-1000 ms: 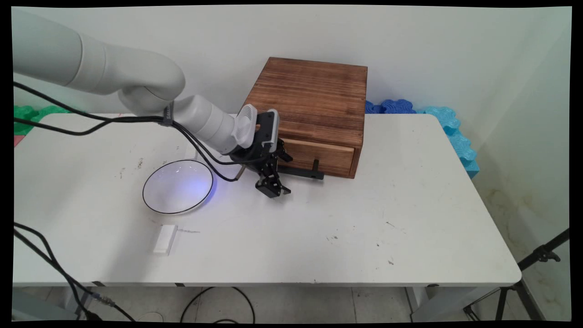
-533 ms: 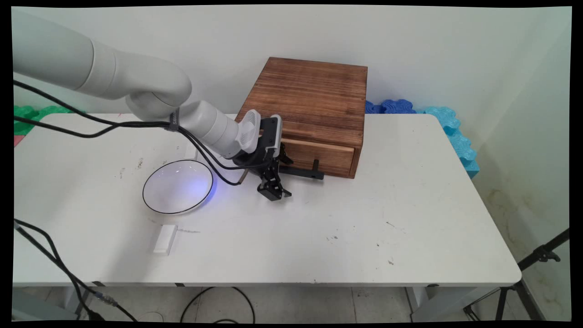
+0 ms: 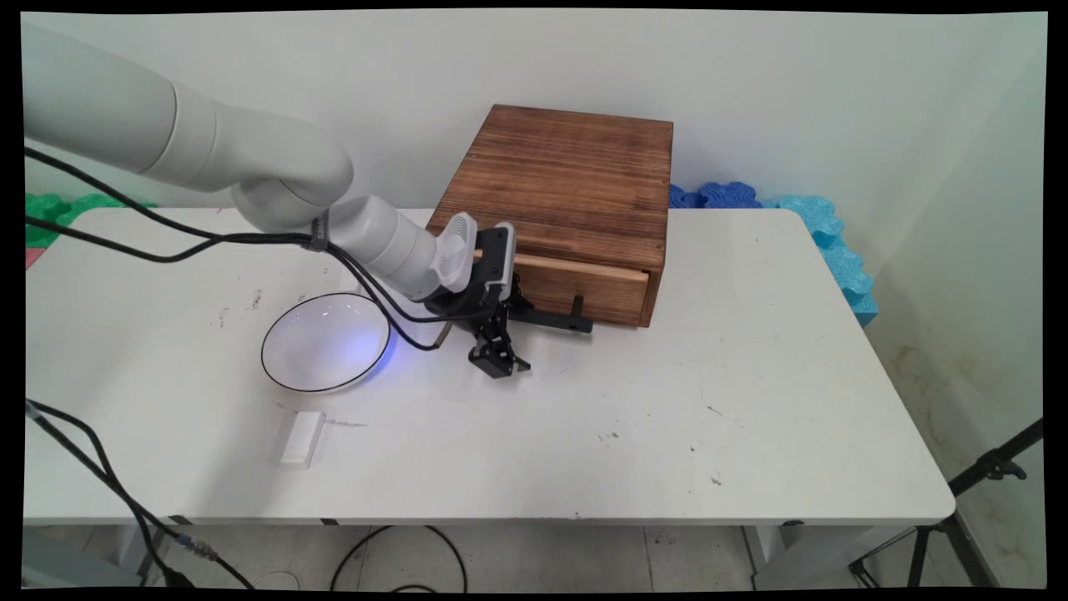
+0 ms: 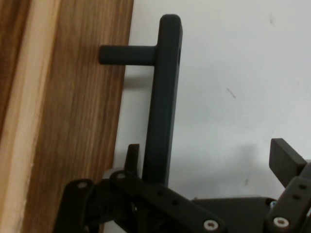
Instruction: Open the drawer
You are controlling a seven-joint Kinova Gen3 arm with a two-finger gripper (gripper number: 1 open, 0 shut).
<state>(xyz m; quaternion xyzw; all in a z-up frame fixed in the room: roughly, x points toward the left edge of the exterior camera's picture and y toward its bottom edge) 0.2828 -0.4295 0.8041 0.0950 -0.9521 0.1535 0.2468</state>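
Note:
A brown wooden box (image 3: 567,175) stands at the back of the white table (image 3: 667,434), with one drawer (image 3: 596,288) in its near face. A black bar handle (image 3: 555,321) sticks out from the drawer front. My gripper (image 3: 499,366) hangs at the handle's left end, just above the table. In the hand view the gripper (image 4: 206,155) is open. The handle bar (image 4: 165,97) runs between the fingers, close against the left finger (image 4: 132,158), and the right finger (image 4: 286,165) stands well away from it. The drawer front (image 4: 73,121) fills the left side.
A white bowl with a black rim (image 3: 325,342) sits left of the gripper. A small white block (image 3: 302,437) lies nearer the front edge. Blue foam pieces (image 3: 826,242) lie behind the table's right corner, and a tripod leg (image 3: 993,467) stands at lower right.
The hand has shifted slightly left and toward the table's near side, staying at the handle. The handle's post sits in the same place as a second ago.

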